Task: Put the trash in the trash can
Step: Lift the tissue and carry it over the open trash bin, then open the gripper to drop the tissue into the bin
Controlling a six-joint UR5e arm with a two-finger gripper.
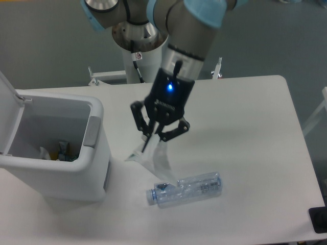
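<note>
My gripper (152, 143) hangs high over the middle of the table, shut on the top of a crumpled translucent-white wrapper (153, 162) that dangles below it. A clear crushed bottle (186, 189) with a blue cap lies on its side on the table, just below and right of the wrapper. The white trash can (56, 148) stands at the left with its lid (6, 109) swung open; some bits of rubbish show inside. The gripper is to the right of the can's rim.
A grey latch (92, 131) sits on the can's right rim. The robot base (138, 35) stands behind the table. A dark object (319, 219) pokes in at the bottom right corner. The table's right edge (301, 148) runs diagonally.
</note>
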